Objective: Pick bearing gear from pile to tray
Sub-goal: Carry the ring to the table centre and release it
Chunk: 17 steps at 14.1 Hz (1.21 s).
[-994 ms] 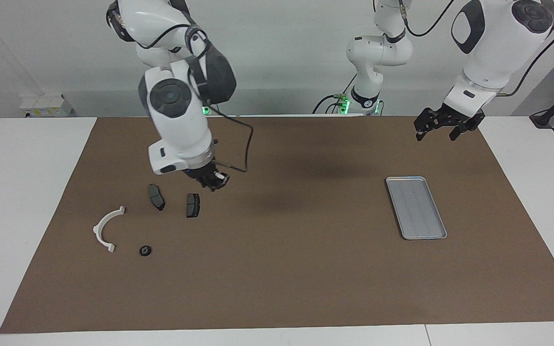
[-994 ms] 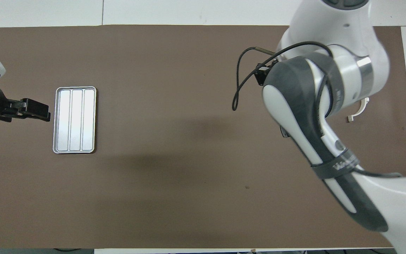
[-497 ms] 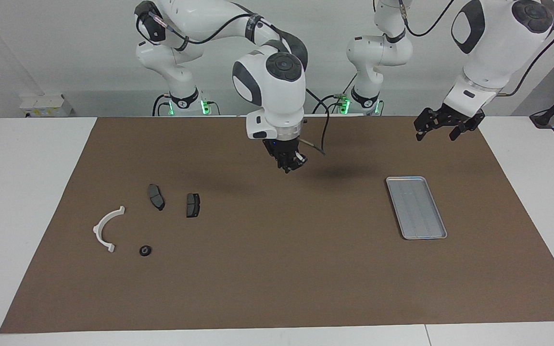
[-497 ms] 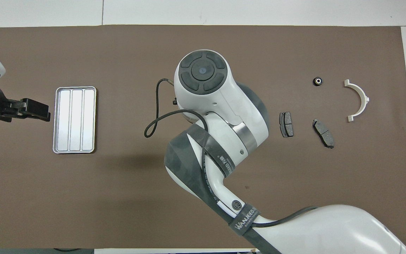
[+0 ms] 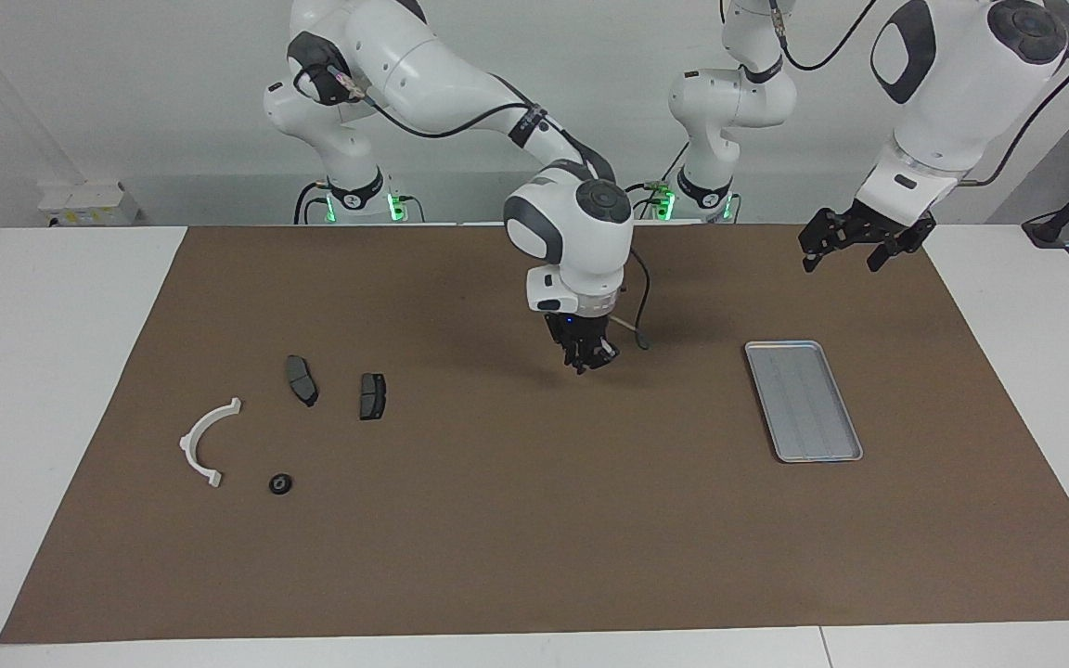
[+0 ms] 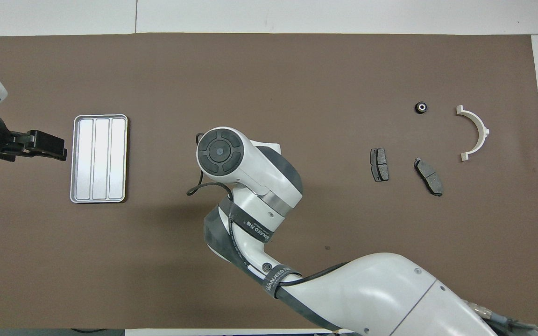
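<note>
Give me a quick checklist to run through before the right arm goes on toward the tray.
1. Right gripper shut: ok; fingertips are closed to a small gap, over the brown mat between the parts and the tray.
2. Bearing gear actually held: cannot tell; nothing clear shows between the fingertips.
3. Flat ribbed silver-grey metal tray free to receive a part: ok; nothing lies in it.
4. Left gripper out of the way: ok; it waits open, raised over the mat beside the tray's outer long side.
5. Rest of the pile undisturbed: ok; white curved half-ring bracket, two dark grey brake pads and small black round piece lie apart on the mat.
</note>
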{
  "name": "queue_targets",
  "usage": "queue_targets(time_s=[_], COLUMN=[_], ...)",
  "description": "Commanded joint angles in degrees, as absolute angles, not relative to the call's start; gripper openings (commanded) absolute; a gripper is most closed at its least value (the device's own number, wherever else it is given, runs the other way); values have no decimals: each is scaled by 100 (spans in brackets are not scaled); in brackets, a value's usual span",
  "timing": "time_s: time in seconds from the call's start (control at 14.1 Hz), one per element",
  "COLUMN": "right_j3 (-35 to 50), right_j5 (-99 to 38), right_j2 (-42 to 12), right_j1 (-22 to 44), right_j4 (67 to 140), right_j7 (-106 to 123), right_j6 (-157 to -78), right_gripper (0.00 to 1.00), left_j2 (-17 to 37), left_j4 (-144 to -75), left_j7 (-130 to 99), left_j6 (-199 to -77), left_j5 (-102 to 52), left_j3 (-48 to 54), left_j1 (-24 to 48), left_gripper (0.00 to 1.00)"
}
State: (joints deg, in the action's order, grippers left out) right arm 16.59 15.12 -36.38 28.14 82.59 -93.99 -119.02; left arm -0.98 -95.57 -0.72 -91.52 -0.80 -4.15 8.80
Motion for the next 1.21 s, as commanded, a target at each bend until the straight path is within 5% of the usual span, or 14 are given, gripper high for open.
queue_targets(time_s=[0.0,0.71,0.78,0.85,0.92,1.14], right_j3=[1652,1635,1626,1609,1600,1652], right_j5=[1652,1784,1784,1784,1784,1723], right_j2=[-3814,-3771,-3771,-3753,-3718,-3648], right_j1=[2795,2707,2698,2690,2655,2278], right_j4=[8226,8895,8877,8833,8729,8035], right_j7=[-9527,-9527,-9527,-9519,-9501,-8951], right_j6=[-12294,-13377,-13307,-13194,-12914,-11790], right_gripper=[0,0,36,93,100,100], left_j2=[-237,-272,-281,-281,-290,-290], left_j4=[-9668,-9677,-9677,-9668,-9659,-9676], left_j7=[-44,-227,-272,-290,-290,-290], left_j6=[-9141,-9150,-9062,-8966,-8921,-8939], left_j5=[-79,-79,-79,-79,-79,-62], left_j3=[-457,-475,-475,-475,-475,-466], left_j1=[958,932,897,879,879,958], left_gripper=[100,100,100,100,100,100])
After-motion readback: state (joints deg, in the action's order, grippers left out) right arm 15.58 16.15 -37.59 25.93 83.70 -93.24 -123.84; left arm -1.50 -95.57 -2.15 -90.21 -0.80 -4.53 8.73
